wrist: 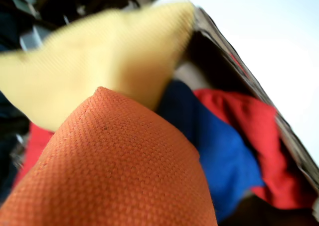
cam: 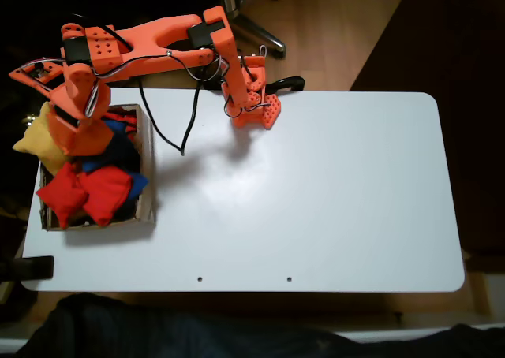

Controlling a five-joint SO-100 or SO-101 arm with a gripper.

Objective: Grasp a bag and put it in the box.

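Fixed view: orange arm reaches left from its base at the table's back edge, out over the cardboard box at the table's left end. Orange bag sits under the arm's end, over the box's upper part, touching the yellow bag that hangs over the box's left wall. Two red bags lie in the lower part of the box, blue bags between them and the orange one. Gripper is right above the orange bag; it's pinching it.

Wrist view: orange bag up close, fills the lower left. Yellow bag behind it, blurred. Blue bag and red bag to the right, inside the box wall. White table at upper right.
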